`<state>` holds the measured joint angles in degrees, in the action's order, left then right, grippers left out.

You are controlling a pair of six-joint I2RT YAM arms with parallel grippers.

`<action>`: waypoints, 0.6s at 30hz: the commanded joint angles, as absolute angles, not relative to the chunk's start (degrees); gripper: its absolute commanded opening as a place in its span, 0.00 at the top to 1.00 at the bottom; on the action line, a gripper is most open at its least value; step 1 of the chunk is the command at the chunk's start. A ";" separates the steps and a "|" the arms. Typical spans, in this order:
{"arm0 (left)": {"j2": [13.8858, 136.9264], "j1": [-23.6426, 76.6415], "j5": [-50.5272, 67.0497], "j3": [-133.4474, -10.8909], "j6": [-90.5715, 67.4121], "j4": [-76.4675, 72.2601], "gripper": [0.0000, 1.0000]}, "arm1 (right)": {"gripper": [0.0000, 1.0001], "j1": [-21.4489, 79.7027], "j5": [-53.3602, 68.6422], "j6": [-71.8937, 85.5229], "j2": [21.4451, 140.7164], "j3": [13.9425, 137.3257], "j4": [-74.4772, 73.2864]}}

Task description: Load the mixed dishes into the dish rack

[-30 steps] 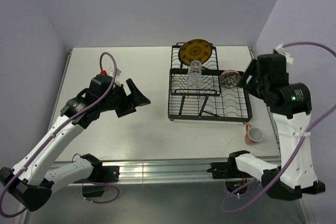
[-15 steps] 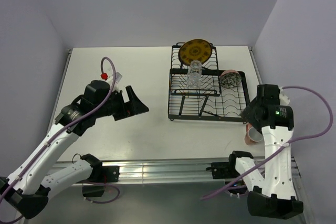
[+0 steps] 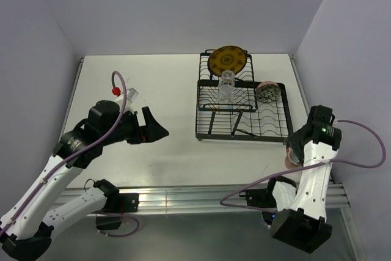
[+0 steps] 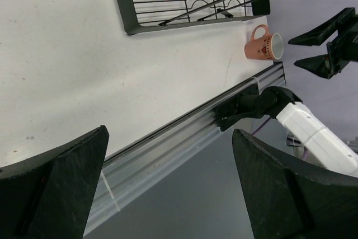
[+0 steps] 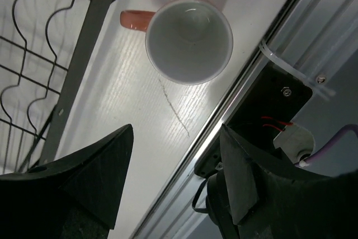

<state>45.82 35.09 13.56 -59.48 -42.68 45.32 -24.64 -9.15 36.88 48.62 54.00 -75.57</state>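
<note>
Your right gripper (image 5: 176,130) is open. Its two black fingers (image 5: 84,177) are spread apart and there is nothing between them. It hangs over the pink mug (image 5: 189,40). The mug is on the tabletop (image 5: 140,99), near the front rail (image 3: 195,197) and just beside the near right corner of the dish rack (image 3: 244,111). From the right wrist view you look right down into the mug's white inside. Its handle points toward the rack. The mug is past the fingertips, not between them, and they do not touch it.

Your left gripper (image 4: 169,132) is open too. Its fingers are spread wide and it holds nothing. It is up over the left part of the tabletop, well apart from the rack, and it points to the right.

The other dishes are in the rack. The yellow-orange plate (image 3: 227,60) with the brown middle stands on its edge at the far end. A clear glass (image 3: 227,85) stands on the raised part, just in front of the plate. From above you cannot tell if it is one glass or two. The small patterned bowl (image 3: 267,91) leans on its edge at the right side of the rack, on the lower part.
</note>
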 commanded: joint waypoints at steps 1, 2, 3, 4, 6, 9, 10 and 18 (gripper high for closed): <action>45.35 36.21 11.87 -62.22 -40.08 45.18 0.01 | 0.30 -27.41 -10.11 39.28 50.80 58.09 -74.18; 45.53 36.47 11.78 -62.40 -39.82 45.00 0.01 | 0.31 -28.03 -10.02 39.72 51.50 58.36 -74.35; 45.61 36.74 11.69 -62.66 -39.64 45.00 0.01 | 0.32 -28.73 -10.19 40.07 52.03 58.36 -74.70; 45.96 37.17 11.60 -63.28 -39.46 45.00 0.01 | 0.32 -30.05 -10.11 40.77 52.55 58.36 -74.79; 46.40 37.79 10.81 -63.98 -38.59 45.09 0.01 | 0.33 -31.54 -9.76 41.57 53.87 57.57 -75.14; 47.28 39.37 9.06 -65.56 -37.27 45.35 0.01 | 0.35 -34.97 -8.79 43.33 54.49 55.99 -75.06; 47.81 40.33 8.53 -66.26 -36.57 45.53 0.01 | 0.35 -36.11 -8.70 43.59 54.49 55.64 -74.80; 51.06 45.52 4.05 -69.78 -34.10 47.37 0.01 | 0.35 -38.85 -10.55 43.94 54.05 52.92 -73.57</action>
